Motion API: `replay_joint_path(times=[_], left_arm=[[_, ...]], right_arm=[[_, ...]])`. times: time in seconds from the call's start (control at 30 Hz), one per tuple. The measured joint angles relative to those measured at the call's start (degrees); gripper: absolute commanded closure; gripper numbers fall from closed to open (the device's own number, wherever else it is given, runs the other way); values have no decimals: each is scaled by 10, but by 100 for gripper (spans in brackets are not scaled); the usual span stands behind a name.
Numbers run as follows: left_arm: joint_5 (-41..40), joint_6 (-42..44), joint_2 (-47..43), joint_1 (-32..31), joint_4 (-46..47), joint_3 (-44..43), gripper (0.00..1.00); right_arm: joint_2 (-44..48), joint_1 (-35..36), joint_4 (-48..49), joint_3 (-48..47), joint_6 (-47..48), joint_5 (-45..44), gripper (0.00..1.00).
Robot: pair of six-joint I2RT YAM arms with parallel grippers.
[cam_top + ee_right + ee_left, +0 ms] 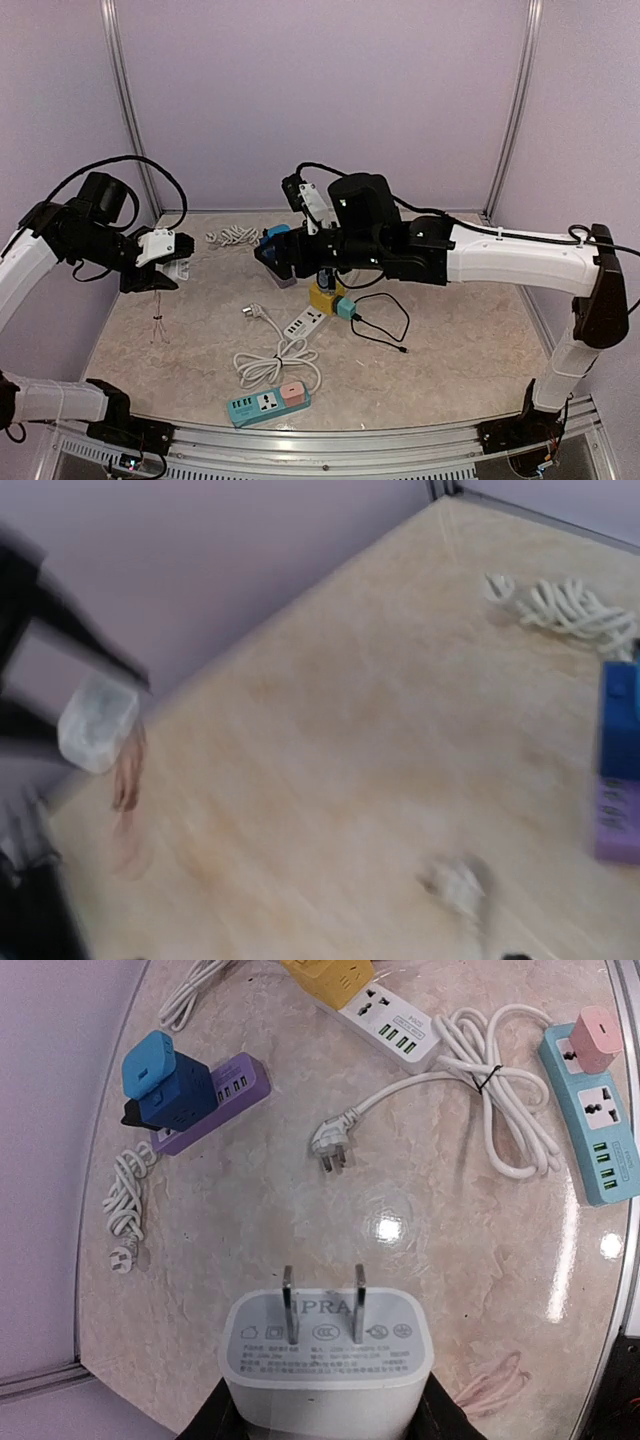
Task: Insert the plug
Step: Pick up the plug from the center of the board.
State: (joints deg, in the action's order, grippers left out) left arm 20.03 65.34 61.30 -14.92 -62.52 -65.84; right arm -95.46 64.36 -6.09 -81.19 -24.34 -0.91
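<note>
Jaws of the left gripper (325, 1418) are clamped on the white plug (325, 1355), which is held above the left side of the table (420, 1280) with its two flat prongs (289, 1305) pointing away from the gripper. The jaws of the right gripper (274, 256) are apart. Only the left wrist view shows the plug's printed face and, beyond it, the purple power strip (235, 1095) carrying a blue adapter (160, 1078), a white-and-yellow strip (385, 1020), a teal strip (600, 1135) with a pink plug (597, 1040) seated in it, and a loose three-pin plug (328, 1147). Only the top view shows both arms, with the right gripper high above the table, well apart from the held plug. The right wrist view is blurred: the held plug is a pale smear at far left, and the purple strip is cut off at the right edge. The left fingers (208, 1422) are cut off by the lower edge of their own view.
</note>
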Motion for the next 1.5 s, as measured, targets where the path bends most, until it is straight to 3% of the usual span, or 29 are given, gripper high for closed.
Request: replay_joint_path(times=[0.2,0.4,0.9,1.07,1.23,1.3,1.4,1.47,1.5], left_arm=[[-100,-64,-4,-113,-14,-58,99],[-179,-90,-7,-187,-20,-63,99],[-282,-112,-6,-236,-26,-63,97],[-295,-112,-8,-238,-22,-62,97],[-283,-113,-12,-247,8,-60,96],[-278,-114,-11,-249,19,-60,96],[-275,-115,-8,-250,27,-60,95],[-276,-116,-8,-250,28,-60,87],[-283,-114,-9,-250,28,-60,77]], right_arm=[[-132,13,14,-171,-90,62,30],[-215,23,22,-236,-130,125,29],[-294,14,37,-303,-190,194,30],[-302,9,78,-298,-212,227,28],[-303,9,151,-282,-238,258,34],[-303,9,160,-282,-239,259,42],[-304,11,170,-282,-242,260,73],[-304,11,164,-282,-240,252,91],[-306,12,161,-283,-254,244,100]])
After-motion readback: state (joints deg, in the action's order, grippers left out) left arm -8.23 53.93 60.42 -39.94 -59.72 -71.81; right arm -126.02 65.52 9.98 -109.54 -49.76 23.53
